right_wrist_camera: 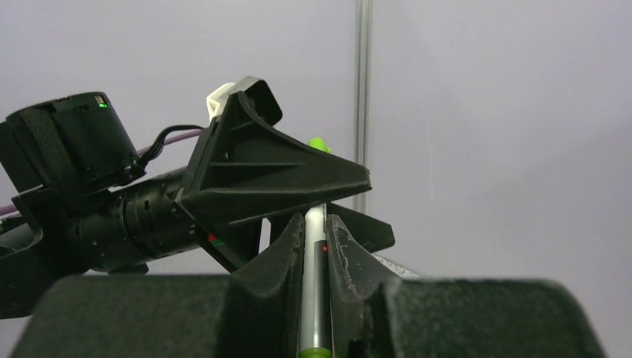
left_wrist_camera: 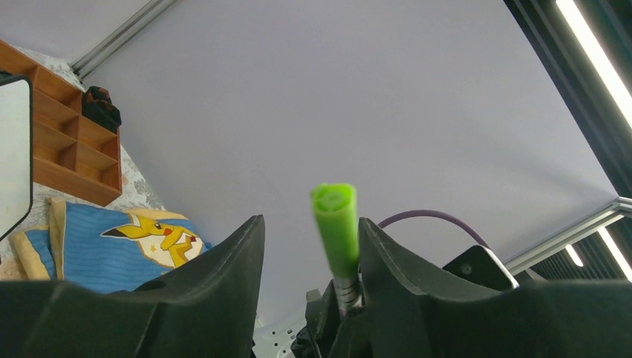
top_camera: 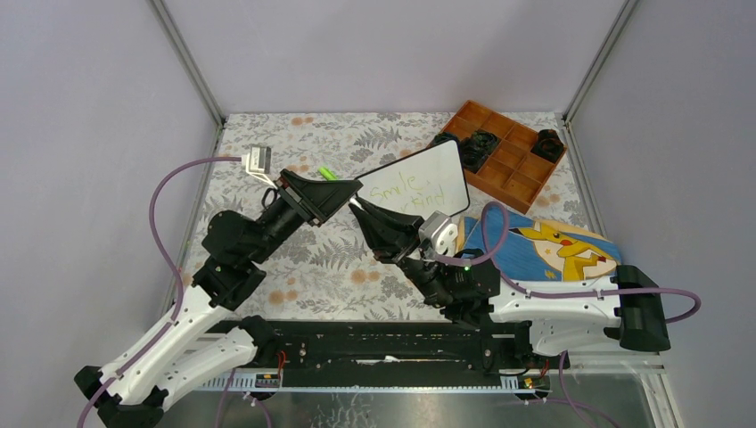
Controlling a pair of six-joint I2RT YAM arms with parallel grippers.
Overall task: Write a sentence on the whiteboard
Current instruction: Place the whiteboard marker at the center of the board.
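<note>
The whiteboard (top_camera: 441,169) stands tilted at the table's middle back, and its edge also shows in the left wrist view (left_wrist_camera: 15,149). The sentence (top_camera: 408,191) is green handwriting in two lines on it. In front of the board my right gripper (top_camera: 359,207) (right_wrist_camera: 315,218) is shut on the marker's grey barrel (right_wrist_camera: 314,283), which points left. My left gripper (top_camera: 343,191) (left_wrist_camera: 311,221) meets it there with its jaws apart. The green marker cap (left_wrist_camera: 335,224) (top_camera: 326,173) stands between them, leaning on the right finger (left_wrist_camera: 417,268), with a gap to the left one.
A wooden compartment tray (top_camera: 521,178) with black items sits at the back right. A blue Pikachu cloth (top_camera: 553,245) lies behind the right arm. A floral cloth (top_camera: 339,267) covers the table. Grey enclosure walls stand close on both sides.
</note>
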